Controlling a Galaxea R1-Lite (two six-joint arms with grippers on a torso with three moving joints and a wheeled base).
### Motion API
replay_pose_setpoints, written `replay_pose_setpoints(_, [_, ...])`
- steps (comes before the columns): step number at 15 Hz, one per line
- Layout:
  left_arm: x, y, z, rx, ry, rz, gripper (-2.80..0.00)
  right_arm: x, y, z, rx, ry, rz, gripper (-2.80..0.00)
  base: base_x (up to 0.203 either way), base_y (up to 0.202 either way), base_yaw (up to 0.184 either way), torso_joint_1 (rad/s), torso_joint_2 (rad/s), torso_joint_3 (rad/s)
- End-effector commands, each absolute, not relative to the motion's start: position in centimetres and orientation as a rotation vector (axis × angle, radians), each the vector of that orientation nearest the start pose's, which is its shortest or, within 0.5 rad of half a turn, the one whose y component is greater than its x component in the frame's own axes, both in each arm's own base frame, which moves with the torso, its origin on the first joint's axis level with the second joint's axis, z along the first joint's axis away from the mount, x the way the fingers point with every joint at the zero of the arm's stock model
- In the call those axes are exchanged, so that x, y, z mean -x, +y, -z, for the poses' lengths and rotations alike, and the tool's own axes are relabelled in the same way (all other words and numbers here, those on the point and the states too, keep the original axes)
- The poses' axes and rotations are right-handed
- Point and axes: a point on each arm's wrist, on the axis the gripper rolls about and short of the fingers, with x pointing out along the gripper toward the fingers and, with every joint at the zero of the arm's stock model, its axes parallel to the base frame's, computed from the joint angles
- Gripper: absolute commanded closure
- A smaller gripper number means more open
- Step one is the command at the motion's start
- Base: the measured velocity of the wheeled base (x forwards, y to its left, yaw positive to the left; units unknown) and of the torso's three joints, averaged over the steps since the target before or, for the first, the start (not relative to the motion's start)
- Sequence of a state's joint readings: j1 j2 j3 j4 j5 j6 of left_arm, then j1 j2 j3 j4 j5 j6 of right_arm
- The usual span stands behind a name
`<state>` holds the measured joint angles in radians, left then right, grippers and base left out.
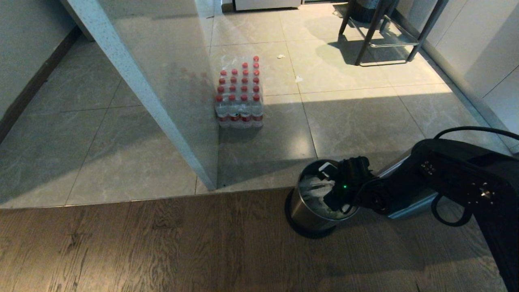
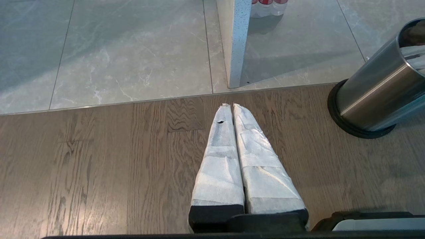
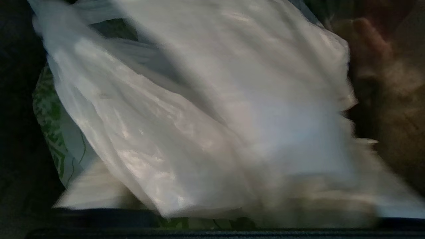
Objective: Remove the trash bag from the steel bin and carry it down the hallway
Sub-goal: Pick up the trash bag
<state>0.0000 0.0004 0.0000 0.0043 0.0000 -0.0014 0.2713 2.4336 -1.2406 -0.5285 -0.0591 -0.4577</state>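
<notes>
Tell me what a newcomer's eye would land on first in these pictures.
First, the right arm's tool plunged into the mouth of the steel bin, which stands on the wood floor at the tile edge, with the white trash bag filling the right wrist view. Next, the shrink-wrapped pack of red-capped bottles on the tiles beside the white counter panel. The left tool hangs idle above the wood floor, its padded fingers pressed together.
</notes>
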Motion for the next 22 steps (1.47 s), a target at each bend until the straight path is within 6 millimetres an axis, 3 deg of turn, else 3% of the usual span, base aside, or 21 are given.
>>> replay_pose_setpoints(1, [2.3,0.0,-7.5,0.002,0.005,0.0,0.0,-42.6,11.7,-0.3,0.545,0.591,-0.347,0.0,0.0,0.0,0.0,0.0,0.0,0.0])
replay_pose_setpoints(5, [2.3,0.0,-7.5,0.002,0.005,-0.001,0.0,-42.2,11.5,-3.2,0.534,0.54,-0.302,0.0,0.0,0.0,0.0,0.0,0.0,0.0])
replay_pose_setpoints(10, [2.3,0.0,-7.5,0.002,0.005,-0.002,0.0,-39.2,10.5,-8.3,0.414,0.499,-0.208,0.0,0.0,0.0,0.0,0.0,0.0,0.0])
replay_pose_setpoints(13, [2.3,0.0,-7.5,0.002,0.005,0.0,0.0,-37.0,9.9,-13.1,0.369,0.446,-0.178,0.0,0.0,0.0,0.0,0.0,0.0,0.0])
replay_pose_setpoints(17, [2.3,0.0,-7.5,0.002,0.005,0.0,0.0,-32.1,8.5,-20.7,0.297,0.4,-0.153,0.0,0.0,0.0,0.0,0.0,0.0,0.0])
replay_pose_setpoints(22, [2.3,0.0,-7.5,0.002,0.005,-0.001,0.0,-26.3,6.9,-27.7,0.251,0.318,-0.137,0.0,0.0,0.0,0.0,0.0,0.0,0.0])
